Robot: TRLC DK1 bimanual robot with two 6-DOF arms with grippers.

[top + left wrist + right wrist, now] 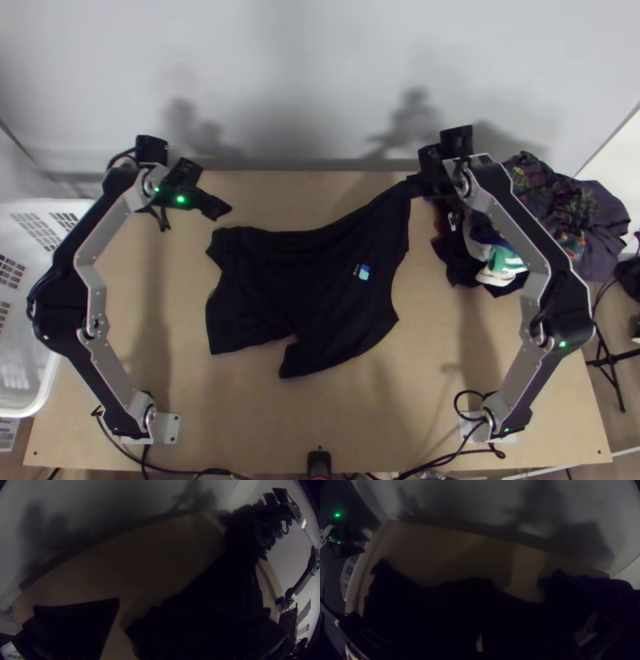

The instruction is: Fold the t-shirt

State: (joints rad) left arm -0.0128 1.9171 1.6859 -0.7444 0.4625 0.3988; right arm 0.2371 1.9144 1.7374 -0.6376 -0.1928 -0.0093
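A white plastic basket [40, 390] stands at the left edge of your light wooden desk [264, 420]. Your left pincer [214, 189], over the desk's far left part, is parted wide and empty, near the black T-shirt's [280, 280] far left corner. The shirt lies unevenly spread across the middle, a small blue-and-white print [364, 273] facing up on its right half, its near edge notched and its far right part drawn into a narrow, taut peak. At that peak, your right pincer [414, 186] is closed on the cloth. Beside it, beneath your right arm, a pile of mixed clothes [596, 220] sits at the desk's far right corner.
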